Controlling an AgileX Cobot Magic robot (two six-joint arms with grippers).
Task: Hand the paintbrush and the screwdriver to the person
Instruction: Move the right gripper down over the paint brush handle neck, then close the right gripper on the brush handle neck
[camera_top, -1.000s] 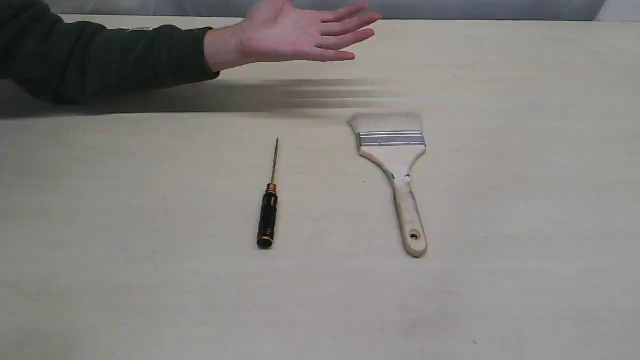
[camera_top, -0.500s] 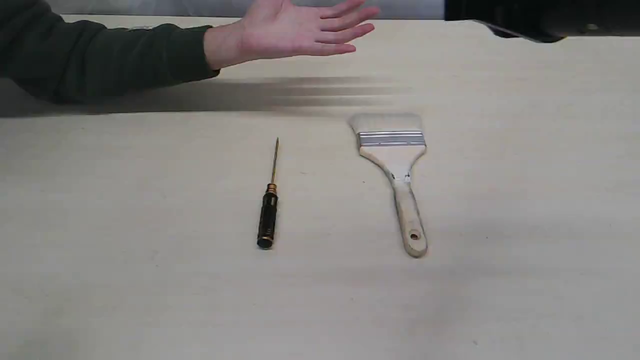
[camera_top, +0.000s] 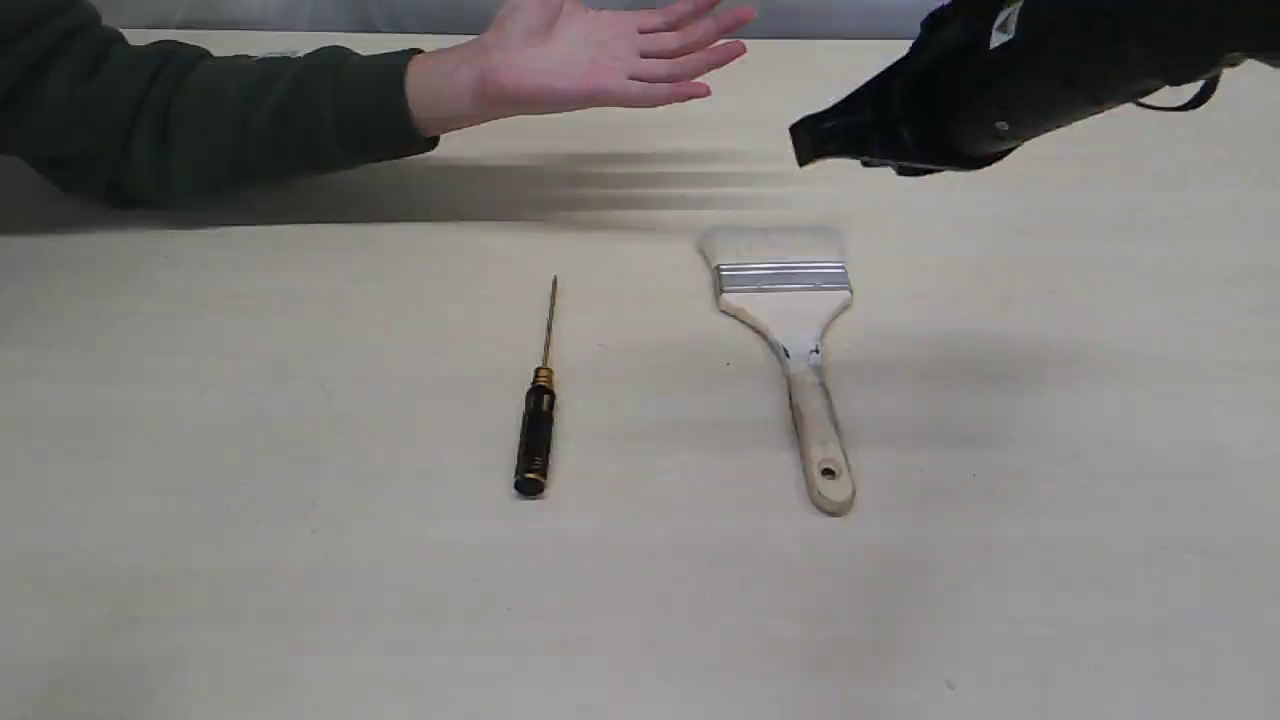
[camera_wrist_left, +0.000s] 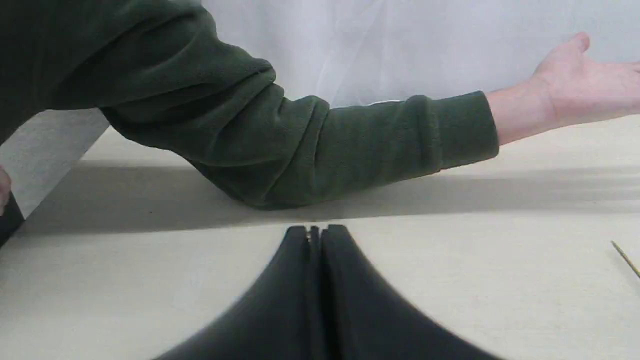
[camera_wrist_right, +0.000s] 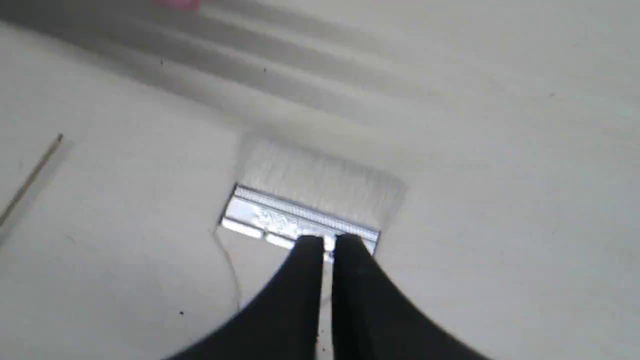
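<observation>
**Step in hand (judged):** approach to grasp the brush.

The wide flat paintbrush with pale bristles, silver ferrule and light wooden handle (camera_top: 795, 345) lies flat on the pale wooden table (camera_top: 250, 560), bristles toward the far edge. The right gripper (camera_top: 800, 148) hovers above the table beyond the bristle end. Its fingers are almost together, with a thin slit between them, and hold nothing. The left gripper (camera_wrist_left: 314, 230) is pressed together and empty.

1. Spread the fingers wider than the handle before descending.
2. Come down over the narrow neck behind the ferrule, straddling it across its width.
3. Close, then lift straight up.

**Clearance:** The slim black-handled screwdriver with gold rings and thin gold shaft (camera_top: 537, 420) lies well apart from the brush, on its left. The person's bare open hand (camera_top: 580, 65) waits palm-up near the far edge. Nothing lies on the table between brush and palm.
</observation>
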